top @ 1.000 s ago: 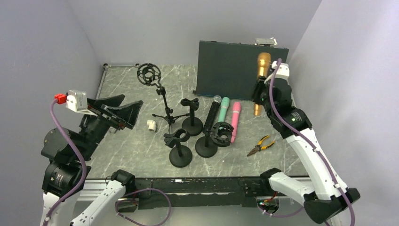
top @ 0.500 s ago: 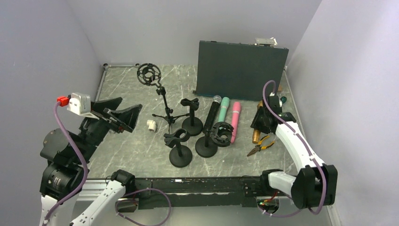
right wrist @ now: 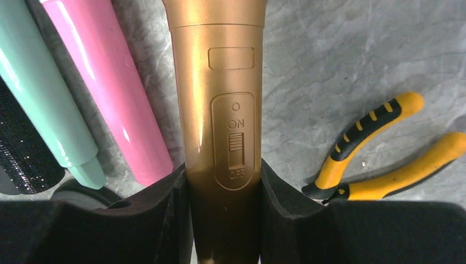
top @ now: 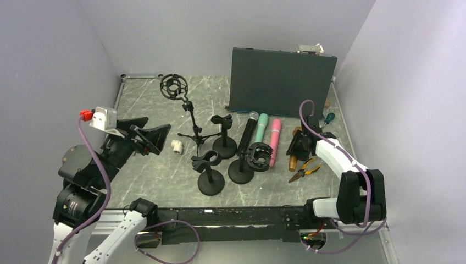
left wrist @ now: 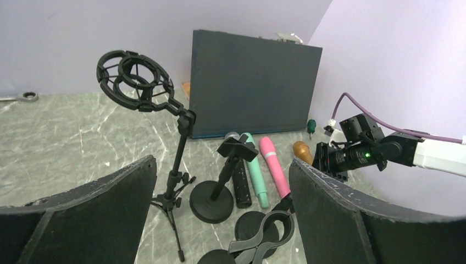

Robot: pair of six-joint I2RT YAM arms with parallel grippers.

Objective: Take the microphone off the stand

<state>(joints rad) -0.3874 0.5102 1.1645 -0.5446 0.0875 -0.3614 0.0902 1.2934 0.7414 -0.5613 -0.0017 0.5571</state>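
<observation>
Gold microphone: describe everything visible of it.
The gold microphone has a glossy, metallic-looking body with a blank recessed rectangle and a slide switch marked ON and OFF. The right pincer is shut on its body, black pads pressing both sides. It is held low over the grey veined table, beside the pink microphone on one side, yellow-handled pliers on the other. Whether it touches the table is unclear.

I'm holding the gold mic (top: 292, 163) in the right gripper (top: 298, 148), down low between the pink mic (top: 275, 141) and pliers (top: 305, 168).
</observation>
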